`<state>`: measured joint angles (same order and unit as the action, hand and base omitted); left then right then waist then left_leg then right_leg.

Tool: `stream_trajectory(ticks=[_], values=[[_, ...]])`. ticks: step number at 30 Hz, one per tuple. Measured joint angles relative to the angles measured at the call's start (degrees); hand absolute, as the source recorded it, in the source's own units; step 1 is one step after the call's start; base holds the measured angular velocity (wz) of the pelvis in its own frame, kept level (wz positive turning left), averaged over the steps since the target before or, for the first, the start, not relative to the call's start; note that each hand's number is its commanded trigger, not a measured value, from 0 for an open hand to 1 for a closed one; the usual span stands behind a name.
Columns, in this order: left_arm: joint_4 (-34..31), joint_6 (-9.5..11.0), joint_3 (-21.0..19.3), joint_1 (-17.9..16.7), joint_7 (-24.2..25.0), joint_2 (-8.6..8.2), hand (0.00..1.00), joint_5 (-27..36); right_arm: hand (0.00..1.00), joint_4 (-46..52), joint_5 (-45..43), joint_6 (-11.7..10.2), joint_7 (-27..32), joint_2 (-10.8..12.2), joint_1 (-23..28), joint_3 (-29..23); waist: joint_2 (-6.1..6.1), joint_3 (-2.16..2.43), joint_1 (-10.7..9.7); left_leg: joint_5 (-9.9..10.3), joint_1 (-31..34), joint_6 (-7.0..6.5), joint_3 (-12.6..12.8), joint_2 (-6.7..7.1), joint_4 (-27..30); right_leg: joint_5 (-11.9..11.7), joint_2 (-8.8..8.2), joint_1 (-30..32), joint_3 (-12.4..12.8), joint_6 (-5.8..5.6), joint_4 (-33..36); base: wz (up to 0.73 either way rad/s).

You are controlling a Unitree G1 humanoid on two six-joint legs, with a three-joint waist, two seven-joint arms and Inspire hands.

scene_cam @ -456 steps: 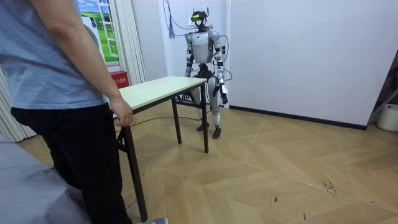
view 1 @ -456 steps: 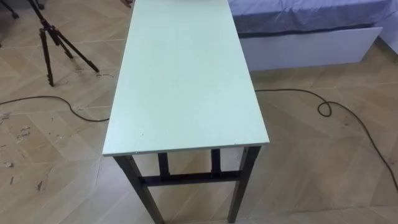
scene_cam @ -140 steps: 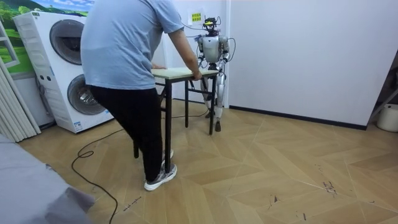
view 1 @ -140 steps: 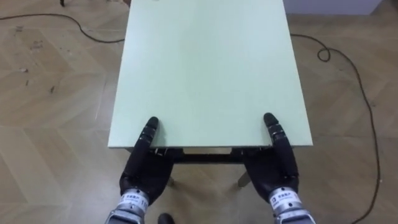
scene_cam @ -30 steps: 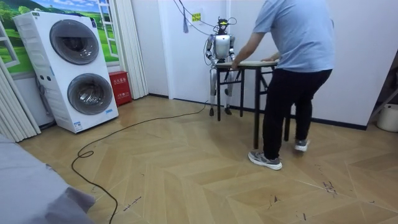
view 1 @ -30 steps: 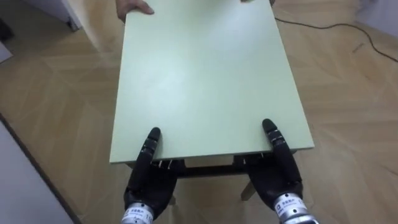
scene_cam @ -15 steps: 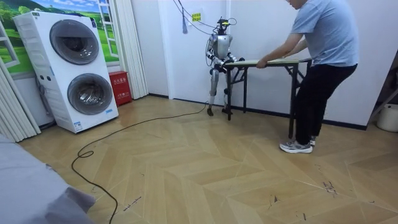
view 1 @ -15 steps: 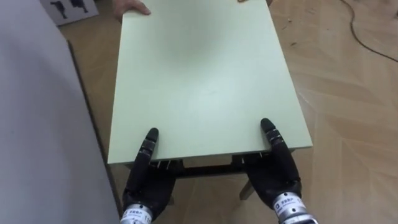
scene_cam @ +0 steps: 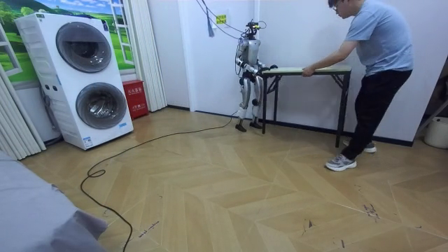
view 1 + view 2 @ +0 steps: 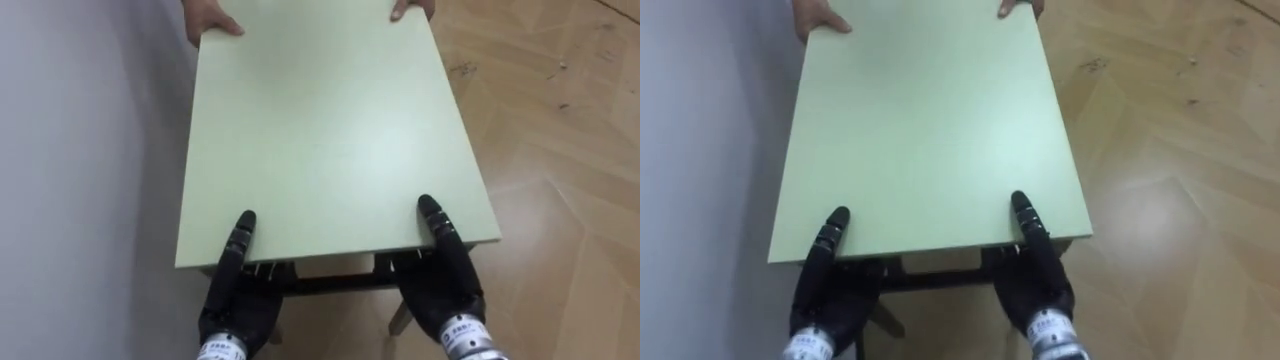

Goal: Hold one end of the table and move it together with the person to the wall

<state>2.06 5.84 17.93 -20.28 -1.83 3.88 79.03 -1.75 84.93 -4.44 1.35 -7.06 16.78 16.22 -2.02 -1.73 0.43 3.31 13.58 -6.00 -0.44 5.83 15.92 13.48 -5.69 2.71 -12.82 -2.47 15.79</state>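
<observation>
The table [image 10: 330, 130] runs lengthwise away from the robot, beside the wall [image 10: 80, 150], with a person [image 9: 374, 63] holding its far edge. The left hand [image 10: 235, 290] and right hand [image 10: 445, 280] sit at the near corners with thumbs on top. Their fingers underneath are hidden, so I cannot tell the grip.

Both eye views looked steeply down from the robot's head onto the table [image 10: 330, 130]. The room view, far off, shared it.

Bright, even room light falls on the pale table [image 10: 330, 130], with dimness beneath its near edge.
</observation>
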Motion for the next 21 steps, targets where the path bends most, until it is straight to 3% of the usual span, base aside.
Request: stream_trajectory(ticks=[4, 10, 13, 21], values=[[0.0, -0.4, -0.4, 0.0, -0.2, 0.83, 1.0, 0.0, 1.0, -0.7, 0.5, 0.1, 0.0, 0.2, 0.1, 0.6, 0.8, -0.01, 1.4, 0.0, -0.3, -0.18, -0.8, 0.43, -1.1, -1.2, 0.6, -2.4, 1.0, 0.05, -3.3, 0.18], [-0.1, -0.6, -0.2, 0.2, -0.4, 1.02, 1.0, 0.0, 1.0, -0.8, 0.4, -0.4, 0.0, 0.5, 0.2, 0.6, 2.37, -0.25, 0.2, 0.1, -0.3, -0.29, -2.1, 1.0, -1.4, -1.3, 0.93, -3.4, 1.2, 0.05, -3.4, 0.29], [-0.1, -1.1, -0.3, 0.4, -0.7, 1.01, 1.0, 0.0, 1.0, -0.9, 0.5, -0.4, 0.0, 0.4, 0.2, 0.4, 2.4, -0.27, -1.1, 0.3, -0.2, -0.58, -1.2, 0.84, -1.3, -1.3, 1.1, -3.9, 0.6, 0.04, -3.4, 0.31], [0.0, -3.4, -1.5, 0.5, -1.7, 1.17, 1.0, 0.0, 1.0, -2.1, 0.5, -0.4, 0.0, 1.0, 0.2, 0.3, 2.24, -0.34, -1.6, 0.8, -0.3, -0.94, -1.3, 1.09, -1.2, -1.3, 1.01, -4.3, 1.7, 0.04, -3.4, 0.02]])
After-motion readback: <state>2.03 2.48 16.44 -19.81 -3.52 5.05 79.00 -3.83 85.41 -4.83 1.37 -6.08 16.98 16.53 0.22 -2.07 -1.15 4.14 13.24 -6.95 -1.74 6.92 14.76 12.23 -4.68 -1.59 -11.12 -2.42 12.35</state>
